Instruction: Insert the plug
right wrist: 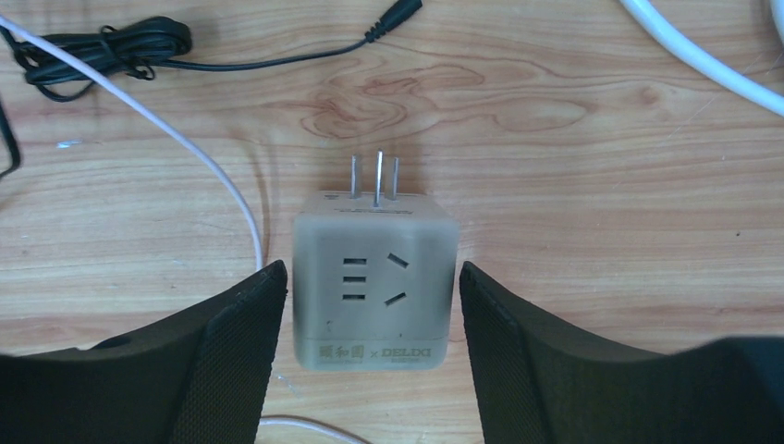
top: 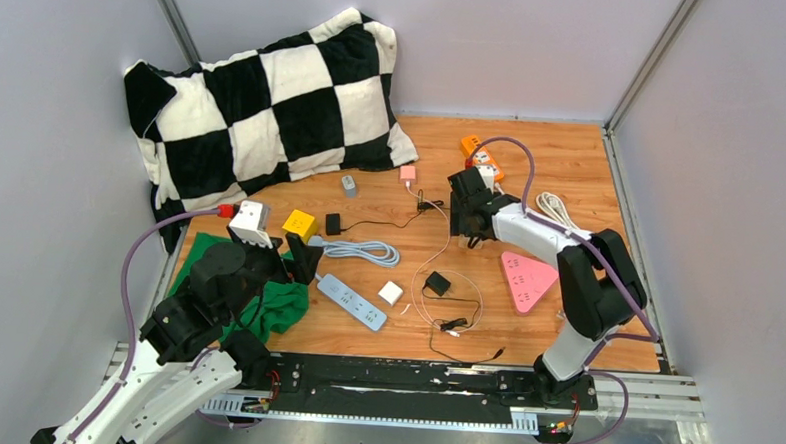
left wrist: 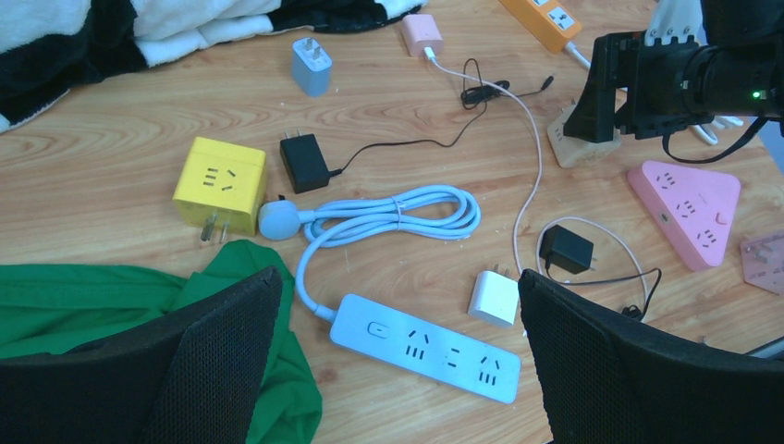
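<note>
Straddles the beige cube plug (right wrist: 374, 319) with the right gripper (right wrist: 370, 276), fingers spread close along both flanks, no firm pinch visible. Lies flat on the wood near the far left side of the pink triangular power strip (top: 527, 280), prongs pointing away from the wrist. Holds the left gripper (left wrist: 398, 282) spread wide, well left of the pink strip, above a white power strip (left wrist: 425, 350) and green cloth (left wrist: 92, 305).

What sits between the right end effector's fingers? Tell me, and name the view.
A beige cube adapter plug, prongs pointing away, lying on the wooden table. The right wrist view shows it; whether the fingers touch it is unclear.
</note>
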